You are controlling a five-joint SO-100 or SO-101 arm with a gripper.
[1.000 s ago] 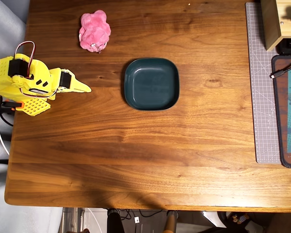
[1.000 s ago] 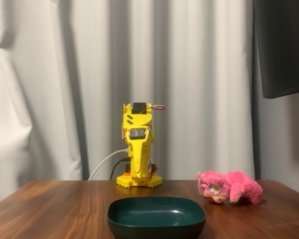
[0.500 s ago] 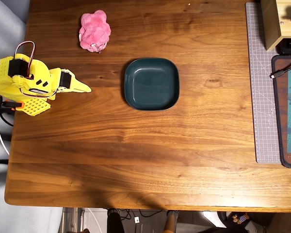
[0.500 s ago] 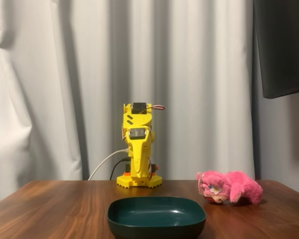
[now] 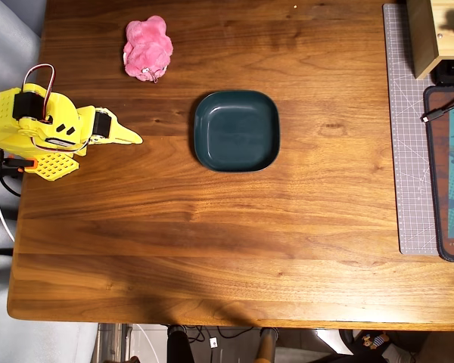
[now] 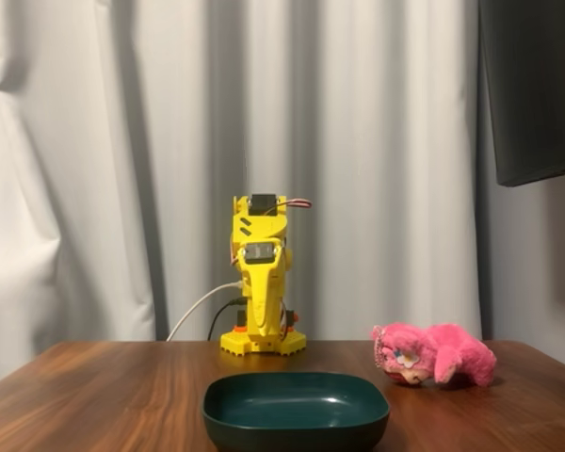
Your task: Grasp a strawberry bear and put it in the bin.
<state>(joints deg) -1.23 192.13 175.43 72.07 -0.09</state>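
On the table, bin (image 5: 236, 131) holds nothing; tool (image 5: 129, 137) pinched together.

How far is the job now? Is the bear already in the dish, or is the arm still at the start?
Nothing looks done yet. The bear lies on the table, apart from the dish, which is empty. Nothing is in hand: the gripper holds nothing, and the arm is folded over its base, far from the bear. Reaching, grasping, carrying and dropping the bear in the dish are all left.
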